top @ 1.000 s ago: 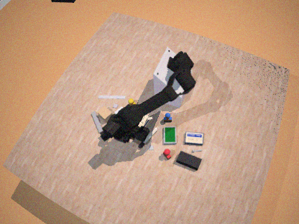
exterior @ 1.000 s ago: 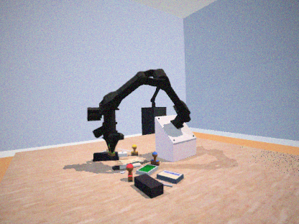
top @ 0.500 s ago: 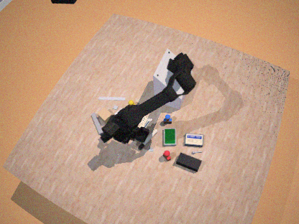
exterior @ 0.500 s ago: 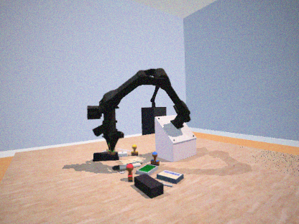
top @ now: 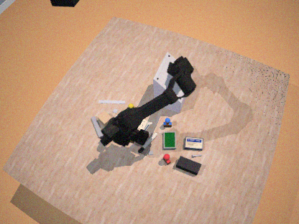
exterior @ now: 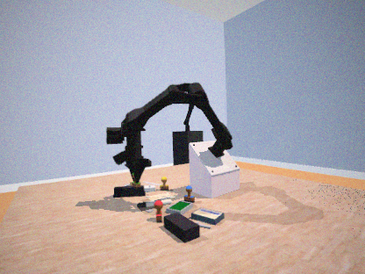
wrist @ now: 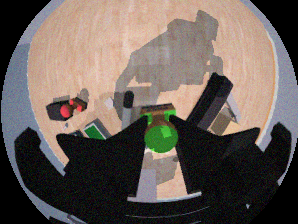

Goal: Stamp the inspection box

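My gripper [exterior: 137, 181] [wrist: 158, 119] is shut on the green-knobbed stamp [wrist: 161, 138], which points down, with its brown base beyond the fingertips. No lettering on the stamp can be read. In the exterior view a black block partly hides it, so its height above the bench is unclear. The green ink pad [top: 169, 140] [exterior: 180, 207] [wrist: 94, 131] lies open on the bench, away from the gripper. The pale card [top: 144, 125] [exterior: 161, 197] is mostly hidden by the arm; its inspection box cannot be made out.
Blue [top: 167, 123] [exterior: 189, 194], red [top: 167, 157] [exterior: 158, 205] and yellow [top: 131, 105] [exterior: 164, 180] stamps stand around. A black-ended marker [top: 146, 144] [wrist: 128, 100] lies beside the gripper. One black block [exterior: 129, 191] [wrist: 211, 104] is near it, another [top: 188, 165] beyond the pad. A white sloped box [exterior: 203, 182] stands behind.
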You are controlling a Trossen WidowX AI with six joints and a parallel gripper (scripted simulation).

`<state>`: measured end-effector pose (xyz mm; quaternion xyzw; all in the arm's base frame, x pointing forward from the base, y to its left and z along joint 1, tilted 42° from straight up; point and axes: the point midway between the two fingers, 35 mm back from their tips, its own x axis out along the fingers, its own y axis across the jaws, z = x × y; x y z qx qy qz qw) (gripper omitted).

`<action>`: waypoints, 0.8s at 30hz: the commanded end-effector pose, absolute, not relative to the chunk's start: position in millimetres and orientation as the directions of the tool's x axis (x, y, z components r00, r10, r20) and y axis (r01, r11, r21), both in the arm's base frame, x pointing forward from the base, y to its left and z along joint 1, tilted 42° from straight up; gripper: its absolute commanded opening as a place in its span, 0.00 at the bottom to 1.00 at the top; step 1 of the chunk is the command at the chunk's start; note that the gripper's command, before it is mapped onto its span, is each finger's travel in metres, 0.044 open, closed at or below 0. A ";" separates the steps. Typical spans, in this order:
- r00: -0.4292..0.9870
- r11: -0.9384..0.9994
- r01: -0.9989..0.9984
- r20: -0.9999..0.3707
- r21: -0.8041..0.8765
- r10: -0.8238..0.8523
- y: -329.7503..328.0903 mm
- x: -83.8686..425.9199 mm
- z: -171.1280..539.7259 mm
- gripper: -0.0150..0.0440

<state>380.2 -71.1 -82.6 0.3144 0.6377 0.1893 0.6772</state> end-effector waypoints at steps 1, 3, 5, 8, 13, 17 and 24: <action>0.116 0.735 0.139 -0.748 0.664 0.654 -73.3 380.4 -79.6 0.25; 0.116 0.735 0.139 -0.748 0.664 0.654 -73.9 380.3 -78.9 0.25; 0.116 0.735 0.139 -0.748 0.664 0.654 -74.5 380.1 -78.1 0.25; 0.116 0.735 0.139 -0.748 0.664 0.653 -72.4 379.6 -75.3 0.25; 0.115 0.737 0.141 -0.750 0.661 0.651 -54.9 376.1 -58.1 0.25; 0.115 0.738 0.141 -0.751 0.660 0.650 -40.2 371.6 -44.6 0.25; 0.114 0.738 0.143 -0.752 0.659 0.649 -14.7 360.6 -22.7 0.25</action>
